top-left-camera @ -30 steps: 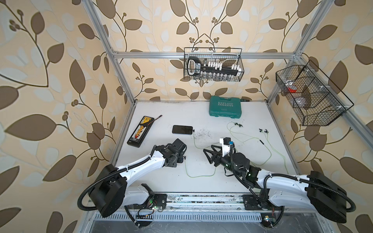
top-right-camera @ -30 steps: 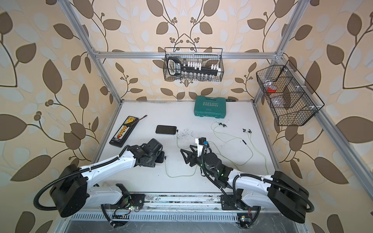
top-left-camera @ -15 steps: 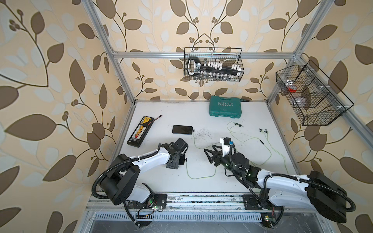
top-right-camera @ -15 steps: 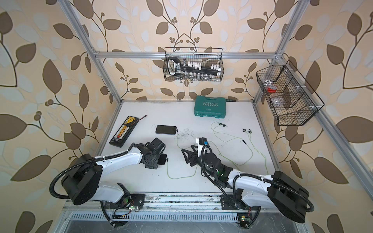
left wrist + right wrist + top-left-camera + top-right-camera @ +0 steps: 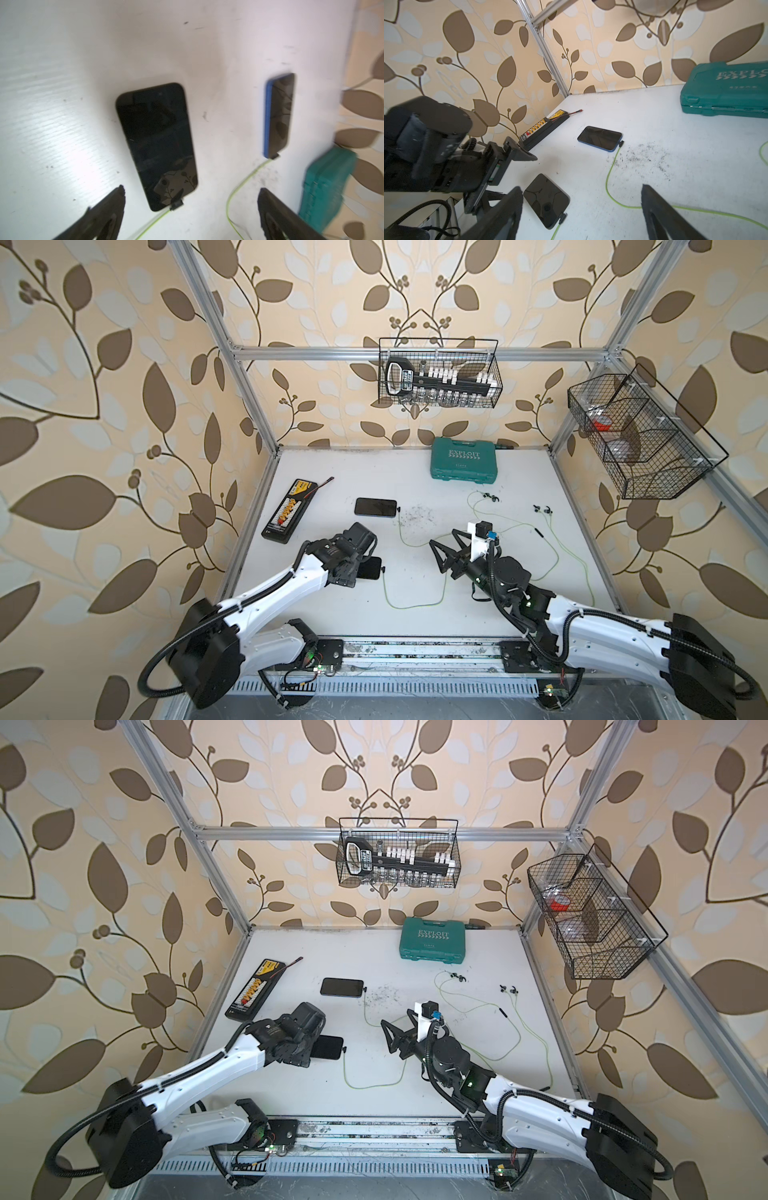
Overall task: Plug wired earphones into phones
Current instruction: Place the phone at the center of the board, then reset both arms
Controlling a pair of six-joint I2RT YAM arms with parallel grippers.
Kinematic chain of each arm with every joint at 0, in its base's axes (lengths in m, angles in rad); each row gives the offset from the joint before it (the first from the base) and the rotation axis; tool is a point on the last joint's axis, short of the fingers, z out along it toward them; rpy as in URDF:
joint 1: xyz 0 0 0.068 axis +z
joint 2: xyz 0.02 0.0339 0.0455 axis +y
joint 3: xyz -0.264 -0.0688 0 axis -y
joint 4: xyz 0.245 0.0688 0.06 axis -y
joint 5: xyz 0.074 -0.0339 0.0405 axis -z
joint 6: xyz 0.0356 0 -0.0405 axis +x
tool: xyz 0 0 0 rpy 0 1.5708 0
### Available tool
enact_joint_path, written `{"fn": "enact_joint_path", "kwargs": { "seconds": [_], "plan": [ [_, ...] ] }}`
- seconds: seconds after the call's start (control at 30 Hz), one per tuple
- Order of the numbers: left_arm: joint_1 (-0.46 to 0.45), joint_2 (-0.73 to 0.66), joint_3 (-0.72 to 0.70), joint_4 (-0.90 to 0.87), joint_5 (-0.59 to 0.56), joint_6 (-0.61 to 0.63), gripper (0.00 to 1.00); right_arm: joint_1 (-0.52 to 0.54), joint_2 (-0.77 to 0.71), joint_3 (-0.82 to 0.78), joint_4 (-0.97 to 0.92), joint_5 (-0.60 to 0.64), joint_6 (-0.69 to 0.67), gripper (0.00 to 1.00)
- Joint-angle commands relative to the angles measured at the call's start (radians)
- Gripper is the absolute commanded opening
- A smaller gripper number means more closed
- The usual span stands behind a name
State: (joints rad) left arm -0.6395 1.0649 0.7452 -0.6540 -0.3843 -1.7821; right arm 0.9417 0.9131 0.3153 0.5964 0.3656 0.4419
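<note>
Two black phones lie flat on the white table. The far phone (image 5: 375,507) has a blue edge, and a small black plug (image 5: 620,143) sits at its corner. The near phone (image 5: 371,568) also has a plug (image 5: 176,204) at its corner. Yellow-green earphones cables (image 5: 409,605) run from both plugs towards the earbuds (image 5: 488,498) at the right. My left gripper (image 5: 191,209) hangs open just above the near phone's plug end and holds nothing. Right of the cable loop, my right gripper (image 5: 444,540) is open and empty, pointing towards the far phone.
A teal tool case (image 5: 464,459) stands at the back. A long black case with orange-white bits (image 5: 289,512) lies along the left edge. Wire baskets (image 5: 438,373) (image 5: 636,439) hang on the back and right walls. Dark specks (image 5: 415,514) dot the table's middle.
Both grippers have opened wider. The left arm has shifted and its wrist now sits a little back over the near phone. The right arm has moved a little up and to the right.
</note>
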Motion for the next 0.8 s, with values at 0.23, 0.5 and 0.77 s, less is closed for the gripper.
{"fn": "enact_joint_path", "kwargs": {
  "seconds": [0.23, 0.5, 0.77],
  "plan": [
    [0.013, -0.265, 0.029, 0.211, -0.578, 1.118, 0.99, -0.007, -0.061, 0.103, -0.23, 0.418, -0.352, 1.0],
    [0.166, -0.101, -0.167, 0.726, -0.579, 1.624, 0.99, -0.552, -0.017, -0.02, -0.034, 0.184, -0.319, 1.0],
    [0.362, 0.16, -0.198, 0.953, -0.316, 1.748, 0.99, -0.838, 0.204, -0.085, 0.212, -0.01, -0.303, 1.0]
  ]
}}
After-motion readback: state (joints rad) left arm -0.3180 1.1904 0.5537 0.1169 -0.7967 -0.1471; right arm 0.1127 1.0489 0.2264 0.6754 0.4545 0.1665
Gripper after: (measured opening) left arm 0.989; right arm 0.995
